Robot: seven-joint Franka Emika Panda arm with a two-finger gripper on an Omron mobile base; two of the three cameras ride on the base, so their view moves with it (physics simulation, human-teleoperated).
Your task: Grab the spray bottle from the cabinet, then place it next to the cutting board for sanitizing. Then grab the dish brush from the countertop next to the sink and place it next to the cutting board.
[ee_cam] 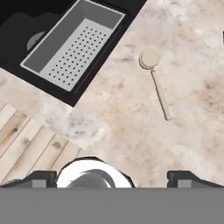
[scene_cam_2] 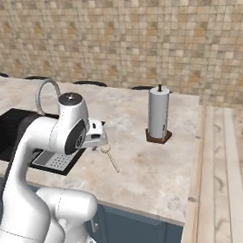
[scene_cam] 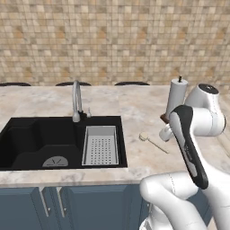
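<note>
Beige dish brush [ee_cam: 155, 81] flat on countertop [ee_cam: 131, 127] beside sink [ee_cam: 26, 30], gripper [ee_cam: 111, 178] jaws wide, above, empty

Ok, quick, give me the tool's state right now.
Tool: open and empty, hanging above the beige marbled stone countertop, apart from the thin pale beige dish brush.

beige marbled countertop [scene_cam: 134, 108] carries the dish brush [ee_cam: 155, 81] beside the sink [scene_cam: 27, 139], plus a white cylinder [scene_cam_2: 158, 113].
</note>
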